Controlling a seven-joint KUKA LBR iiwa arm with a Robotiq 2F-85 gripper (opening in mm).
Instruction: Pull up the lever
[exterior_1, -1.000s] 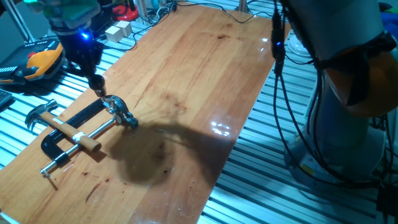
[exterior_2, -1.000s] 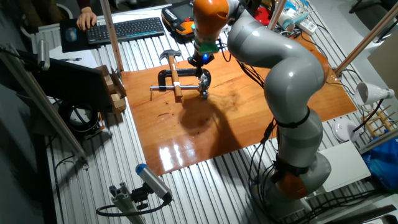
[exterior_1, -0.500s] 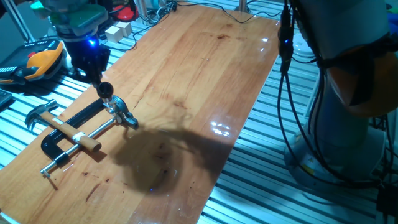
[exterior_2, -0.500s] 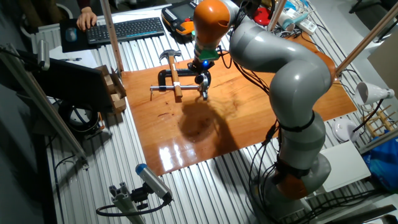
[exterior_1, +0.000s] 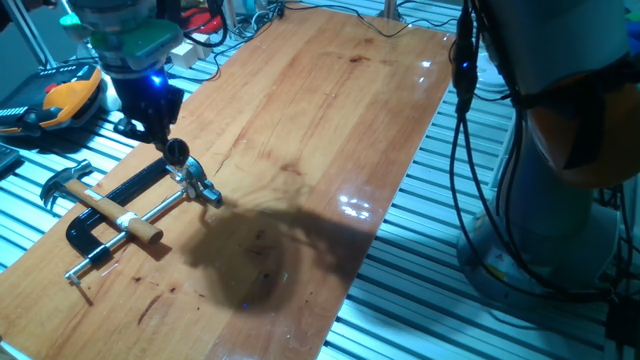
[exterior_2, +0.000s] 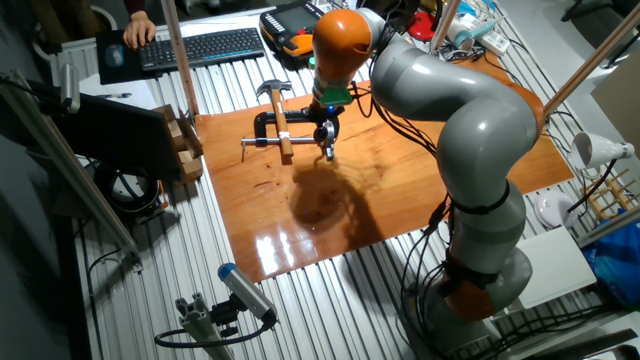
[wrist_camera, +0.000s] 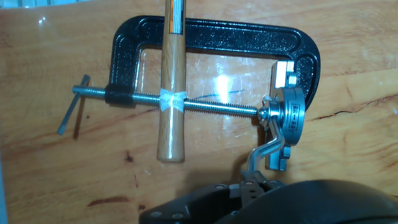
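A black C-clamp (exterior_1: 105, 200) lies on the wooden table (exterior_1: 320, 120) at the left. The lever (exterior_1: 207, 192), a slim curved silver arm, sticks out from its chrome head (wrist_camera: 287, 121). In the hand view the lever (wrist_camera: 264, 152) curves down toward my fingertips, and its reddish tip is hidden. My gripper (exterior_1: 176, 152) hangs well above the chrome head, fingers together, and I cannot see it touching the lever. It also shows in the other fixed view (exterior_2: 327, 133) and at the bottom of the hand view (wrist_camera: 252, 183).
A hammer (wrist_camera: 171, 93) with a wooden shaft lies across the clamp's threaded rod (wrist_camera: 211, 107). An orange and black device (exterior_1: 60, 95) sits off the table's left edge. A keyboard (exterior_2: 195, 45) and a wooden block (exterior_2: 185, 140) lie beyond the table.
My gripper has moved down and toward the clamp's chrome head. The clamp, lever and hammer have not moved.
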